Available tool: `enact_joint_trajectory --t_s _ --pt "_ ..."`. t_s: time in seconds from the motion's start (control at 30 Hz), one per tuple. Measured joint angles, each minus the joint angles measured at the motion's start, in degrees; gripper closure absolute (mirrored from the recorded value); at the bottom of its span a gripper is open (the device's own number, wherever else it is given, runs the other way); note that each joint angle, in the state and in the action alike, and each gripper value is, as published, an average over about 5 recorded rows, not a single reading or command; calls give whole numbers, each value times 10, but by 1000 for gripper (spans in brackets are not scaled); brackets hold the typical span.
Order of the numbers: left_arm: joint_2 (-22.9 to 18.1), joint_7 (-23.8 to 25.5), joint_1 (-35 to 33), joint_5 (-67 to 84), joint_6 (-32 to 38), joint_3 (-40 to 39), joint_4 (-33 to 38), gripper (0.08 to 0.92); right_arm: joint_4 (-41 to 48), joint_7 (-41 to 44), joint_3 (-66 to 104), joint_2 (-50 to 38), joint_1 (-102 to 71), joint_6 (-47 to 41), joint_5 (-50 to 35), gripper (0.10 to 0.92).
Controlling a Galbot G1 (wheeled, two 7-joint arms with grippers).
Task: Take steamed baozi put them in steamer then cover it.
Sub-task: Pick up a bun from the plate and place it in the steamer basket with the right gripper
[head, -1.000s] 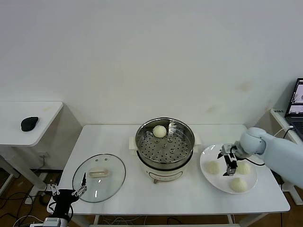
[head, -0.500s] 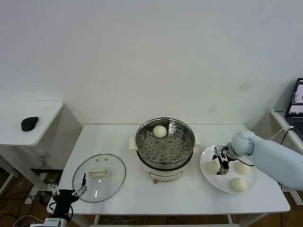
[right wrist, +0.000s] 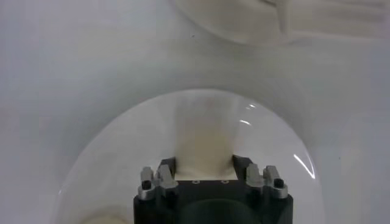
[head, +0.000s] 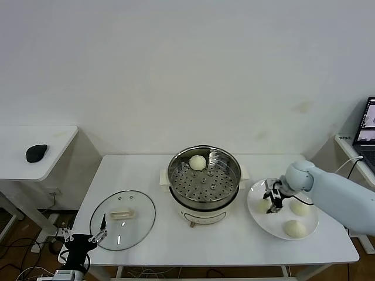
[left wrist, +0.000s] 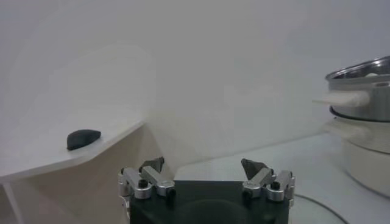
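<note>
Three baozi on white plate (head: pixel 255 190) right of steamer (head: pixel 204 178); one baozi (head: pixel 197 162) already in basket. Right gripper (head: pixel 272 198) reaches down from right, fingers spread around leftmost plate baozi (head: pixel 263 205), not clamped. Cover (head: pixel 122 215) lies table-left. Left gripper (head: pixel 84 238) parked well above table height, open, empty.

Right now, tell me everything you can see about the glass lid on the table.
The glass lid is round and clear, with a thin metal rim and a cream-white oblong handle at its centre. It lies flat on the white table, handle up, toward the robot's left of the steamer and apart from it. Nothing touches it; the left gripper, open, hangs well above table height. Light glints off the glass.
</note>
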State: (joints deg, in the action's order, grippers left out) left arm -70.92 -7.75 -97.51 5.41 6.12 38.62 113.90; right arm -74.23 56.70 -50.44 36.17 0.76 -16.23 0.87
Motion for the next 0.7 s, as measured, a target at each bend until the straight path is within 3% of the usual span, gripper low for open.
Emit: enact_joint_trajectory --t_s 0.4,0.7 --pt "8 2 6 4 0 -10 8 177 -75 20 -73 -53 171 -18 -85 457" --pt "7 3 7 9 2 -7 16 177 -106 4 -169 2 325 -54 -183 453"
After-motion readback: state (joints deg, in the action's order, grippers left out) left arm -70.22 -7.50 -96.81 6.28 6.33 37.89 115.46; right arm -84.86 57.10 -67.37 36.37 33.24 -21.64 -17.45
